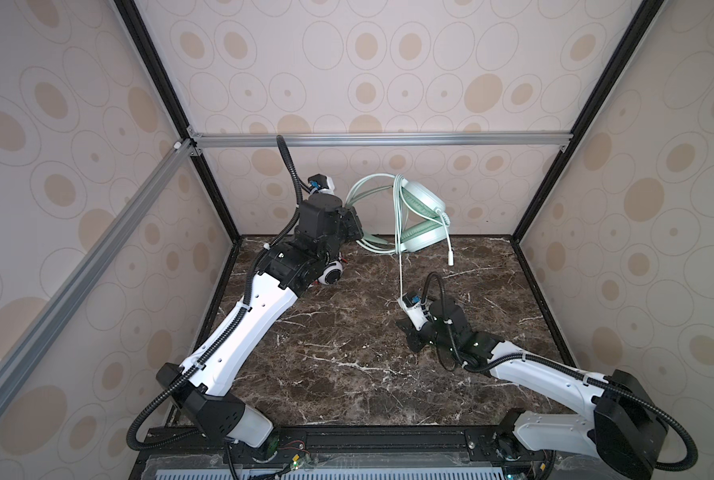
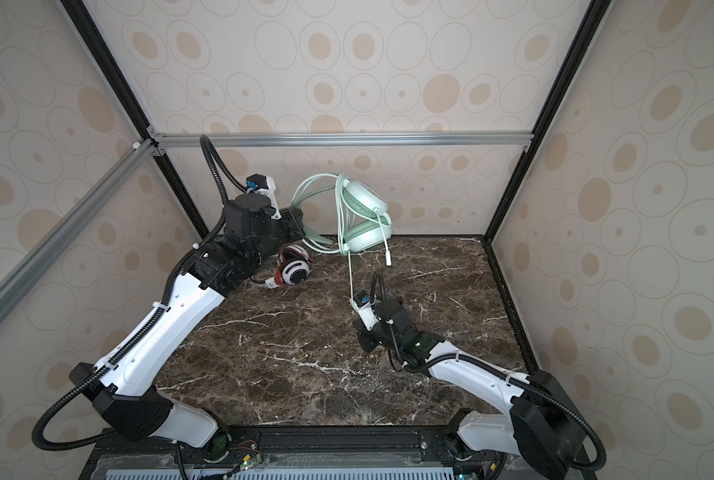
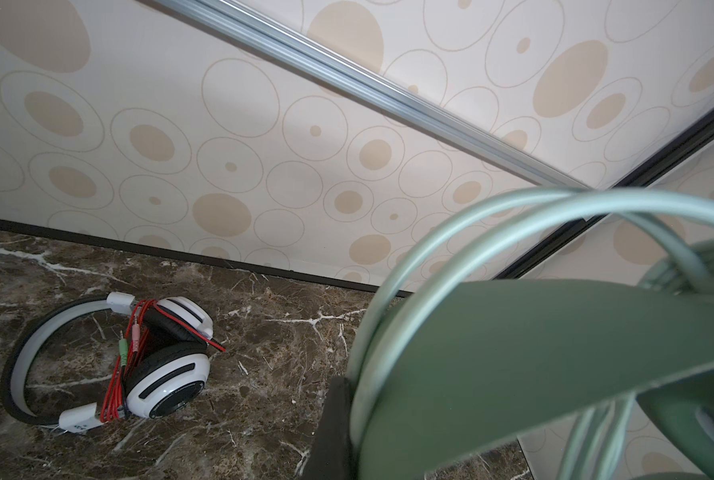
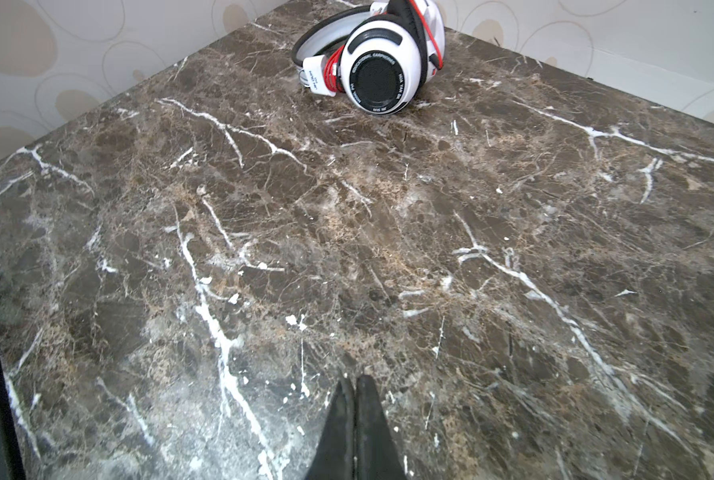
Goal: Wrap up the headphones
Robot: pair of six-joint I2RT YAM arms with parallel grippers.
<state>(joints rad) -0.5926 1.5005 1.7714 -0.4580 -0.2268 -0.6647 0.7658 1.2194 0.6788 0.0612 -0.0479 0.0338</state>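
Note:
The mint-green headphones (image 1: 423, 201) (image 2: 365, 243) hang in the air near the back wall. My left gripper (image 1: 353, 226) is shut on their headband (image 3: 513, 353); one dark finger (image 3: 333, 432) shows beside it. Pale green cable (image 1: 363, 189) (image 3: 450, 224) loops around the band. One strand drops to the camera mount on my right wrist, and the plug end (image 1: 450, 259) dangles free. The white headphones (image 2: 295, 270) (image 3: 164, 361) (image 4: 376, 79) lie on the table with red cable wound round them. My right gripper (image 1: 405, 328) (image 4: 354, 384) is shut on nothing, low over the table.
The dark marble table (image 1: 347, 374) is boxed in by patterned walls on three sides. An aluminium rail (image 1: 380, 139) crosses the back wall above the lifted headphones. In a top view my left arm (image 1: 263, 299) covers most of the white headphones.

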